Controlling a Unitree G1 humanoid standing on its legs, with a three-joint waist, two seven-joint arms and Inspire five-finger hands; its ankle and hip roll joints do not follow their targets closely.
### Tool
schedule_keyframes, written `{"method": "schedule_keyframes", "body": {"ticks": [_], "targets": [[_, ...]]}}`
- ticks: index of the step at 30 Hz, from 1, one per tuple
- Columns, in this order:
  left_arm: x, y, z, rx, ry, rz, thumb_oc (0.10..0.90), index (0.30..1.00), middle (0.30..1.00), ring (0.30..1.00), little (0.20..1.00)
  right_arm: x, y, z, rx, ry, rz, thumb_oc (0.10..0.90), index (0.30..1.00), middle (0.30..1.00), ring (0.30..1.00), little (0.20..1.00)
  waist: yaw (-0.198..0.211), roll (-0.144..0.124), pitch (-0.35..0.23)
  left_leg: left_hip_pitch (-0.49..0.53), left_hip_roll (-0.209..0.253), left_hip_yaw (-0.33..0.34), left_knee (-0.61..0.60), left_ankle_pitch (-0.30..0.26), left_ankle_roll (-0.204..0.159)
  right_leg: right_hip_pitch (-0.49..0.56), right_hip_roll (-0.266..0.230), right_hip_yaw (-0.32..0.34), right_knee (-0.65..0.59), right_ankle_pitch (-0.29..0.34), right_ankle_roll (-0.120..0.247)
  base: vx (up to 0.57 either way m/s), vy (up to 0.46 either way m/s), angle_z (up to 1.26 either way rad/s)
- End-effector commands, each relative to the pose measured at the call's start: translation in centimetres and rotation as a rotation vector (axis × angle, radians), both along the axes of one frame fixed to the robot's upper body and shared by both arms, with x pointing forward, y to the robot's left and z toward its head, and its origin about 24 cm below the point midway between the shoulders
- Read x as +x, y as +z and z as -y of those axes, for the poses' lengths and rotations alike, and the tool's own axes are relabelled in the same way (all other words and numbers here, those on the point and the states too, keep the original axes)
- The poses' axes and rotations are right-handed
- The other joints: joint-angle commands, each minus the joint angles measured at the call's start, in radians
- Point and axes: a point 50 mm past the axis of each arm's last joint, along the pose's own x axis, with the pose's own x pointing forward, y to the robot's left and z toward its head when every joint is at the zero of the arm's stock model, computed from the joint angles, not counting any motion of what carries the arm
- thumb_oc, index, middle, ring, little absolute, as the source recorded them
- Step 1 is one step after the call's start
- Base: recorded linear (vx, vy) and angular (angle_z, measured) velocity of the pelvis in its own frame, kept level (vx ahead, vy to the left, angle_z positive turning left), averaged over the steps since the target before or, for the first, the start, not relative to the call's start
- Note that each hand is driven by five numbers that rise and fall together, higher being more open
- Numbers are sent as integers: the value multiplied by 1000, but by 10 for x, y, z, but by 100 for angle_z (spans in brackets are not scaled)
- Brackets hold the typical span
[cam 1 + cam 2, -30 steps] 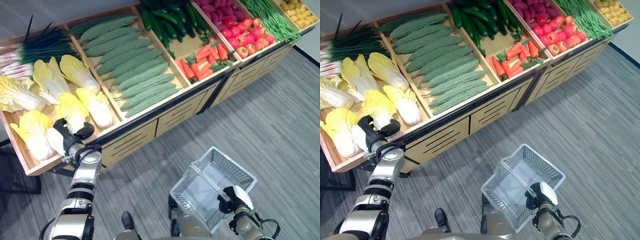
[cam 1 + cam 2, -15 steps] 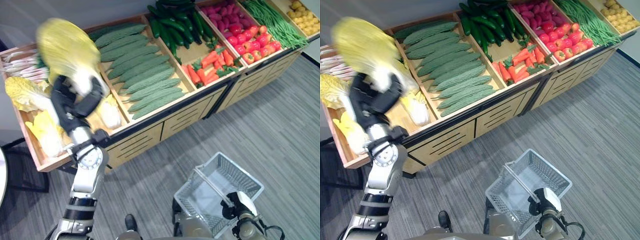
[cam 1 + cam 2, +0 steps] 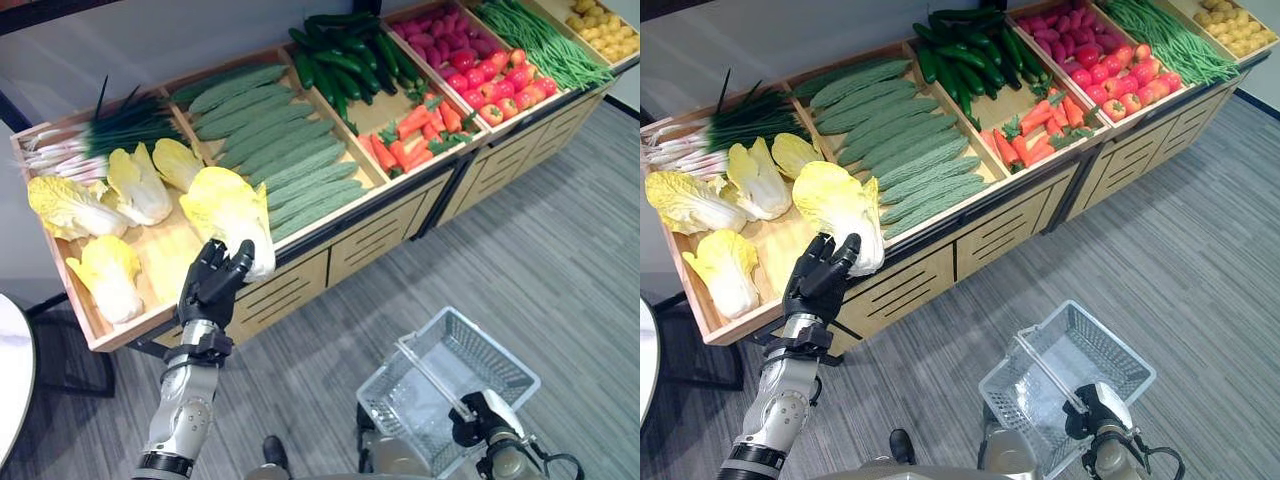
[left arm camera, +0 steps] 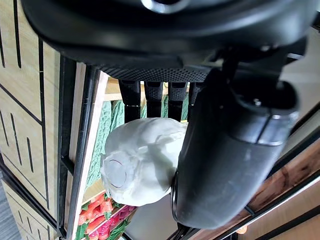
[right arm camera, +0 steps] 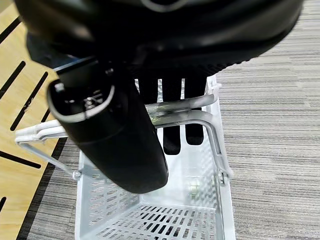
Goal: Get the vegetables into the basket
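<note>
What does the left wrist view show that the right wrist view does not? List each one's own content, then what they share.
Left wrist view alone: the left hand curled round a napa cabbage, its cut white base facing the camera, with green bitter gourds and red vegetables beyond. Right wrist view alone: the right hand curled round the handle of the white plastic basket, which holds no vegetables yet, over grey floor. Both: the stand's slotted wooden front.

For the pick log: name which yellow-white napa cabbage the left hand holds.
The napa cabbage nearest the bitter-gourd bin, its white stem end gripped by the dark left hand; the other cabbages lie untouched.
</note>
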Motion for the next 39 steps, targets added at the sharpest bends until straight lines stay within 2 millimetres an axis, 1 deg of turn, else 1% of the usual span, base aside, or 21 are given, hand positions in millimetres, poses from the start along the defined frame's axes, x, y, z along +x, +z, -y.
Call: {"method": "schedule_keyframes", "body": {"ticks": [1,6,7,8,10,12,15,16,18,19,20,22,26,30,32,34,35,36,37,38,39], "targets": [[14,49,-9,84,-28,269,400,300,300,300,300,19,13,6,-15,10,109,400,300,300,300,300,-9,-70,-43,44,37,-52,7,-27,-53,62,-117,49,2,-67,132,-3,58,-3],[15,54,-1,91,-87,292,400,300,300,300,300,22,16,10,-26,-5,129,400,300,300,300,300,-12,-84,-22,7,22,-43,108,-74,-38,52,-138,69,29,-59,137,-70,90,-12],[18,56,5,116,-136,296,400,300,300,300,300,21,18,15,-35,-29,139,400,300,300,300,300,-25,-93,-8,7,-5,-24,108,-88,-20,10,-167,94,76,-12,165,-160,232,-15],[19,56,11,111,-157,295,400,300,300,300,300,17,18,17,-40,-35,129,400,300,300,300,300,-38,-97,1,11,-17,-16,103,-89,-14,-4,-177,102,86,32,184,-201,267,-26],[22,58,16,113,-180,305,400,300,300,300,300,17,18,17,-37,-49,133,400,300,300,300,300,-56,-104,11,4,-29,8,91,-85,-11,-50,-192,120,79,136,200,-164,116,-28],[25,63,18,133,-198,322,400,300,300,300,300,21,19,15,-32,-54,143,400,300,300,300,300,-64,-97,20,-9,-20,28,88,-78,-7,-87,-197,131,74,154,200,-180,100,-43],[27,64,20,170,-233,317,400,300,300,300,300,20,15,12,-18,-65,130,400,300,300,300,300,-49,-94,24,-25,-19,61,82,-69,14,-72,-207,71,127,73,185,-142,160,-68],[25,62,19,174,-236,308,400,300,300,300,300,18,14,12,-20,-68,118,400,300,300,300,300,-37,-82,24,-15,-15,64,73,-86,12,-48,-206,36,166,19,185,-93,180,-81],[21,58,15,183,-230,288,400,300,300,300,300,14,11,13,-22,-71,91,400,300,300,300,300,-14,-76,16,-18,-13,104,61,-74,19,-14,-215,-39,227,-40,168,-139,173,-84],[15,56,9,194,-219,280,400,300,300,300,300,18,14,15,-26,-75,108,400,300,300,300,300,9,-71,-2,-18,-7,181,45,-58,28,28,-221,-112,326,-84,158,-156,125,-128],[14,56,8,199,-218,278,400,300,300,300,300,20,14,16,-28,-73,113,400,300,300,300,300,15,-75,-10,-12,-9,202,39,-55,27,40,-211,-111,327,-89,158,-124,63,-145],[9,56,-1,212,-190,278,400,300,300,300,300,26,17,15,-33,-59,134,400,300,300,300,300,38,-85,-30,14,-1,277,41,-48,17,77,-195,-217,241,-107,153,6,-120,-144],[10,56,3,204,-187,279,400,300,300,300,300,27,22,16,-44,-49,167,400,300,300,300,300,17,-73,-33,27,42,312,56,-18,-18,95,-144,-231,165,-154,125,21,-228,-62],[12,53,8,192,-189,264,400,300,300,300,300,25,28,24,-73,-57,187,400,300,300,300,300,-2,-58,-25,31,80,336,63,24,-56,115,-104,-211,95,-163,111,-9,-199,-26],[14,48,10,182,-185,244,400,300,300,300,300,21,30,31,-90,-71,190,400,300,300,300,300,-8,-46,-16,19,107,331,87,43,-80,128,-86,-201,76,-173,97,17,-254,-20],[18,45,13,179,-188,235,400,300,300,300,300,21,35,39,-111,-85,207,400,300,300,300,300,-11,-37,3,-26,158,305,193,81,-123,147,-62,-185,56,-190,73,30,-280,-13],[19,44,15,169,-189,233,400,300,300,300,300,22,37,41,-116,-88,214,400,300,300,300,300,-7,-37,13,-48,178,271,250,90,-139,157,-51,-175,44,-195,60,34,-248,-18],[21,44,17,161,-184,238,400,300,300,300,300,24,39,44,-129,-89,219,400,300,300,300,300,7,-37,26,-74,173,184,303,99,-148,165,-38,-150,30,-201,50,24,-160,-27],[21,45,17,160,-184,239,400,300,300,300,300,24,39,44,-129,-90,220,400,300,300,300,300,6,-35,28,-78,177,179,311,97,-150,168,-36,-153,28,-202,48,-51,-62,-59],[22,43,19,148,-179,237,400,300,300,300,300,27,41,46,-136,-84,224,400,300,300,300,300,17,-35,33,-110,133,84,290,103,-117,153,-41,-141,21,-186,43,-52,-6,-74],[21,41,20,138,-167,229,400,300,300,300,300,30,43,46,-137,-85,232,400,300,300,300,300,25,-38,31,-133,90,2,263,75,-100,151,-48,-118,13,-181,48,19,21,-66]]}}
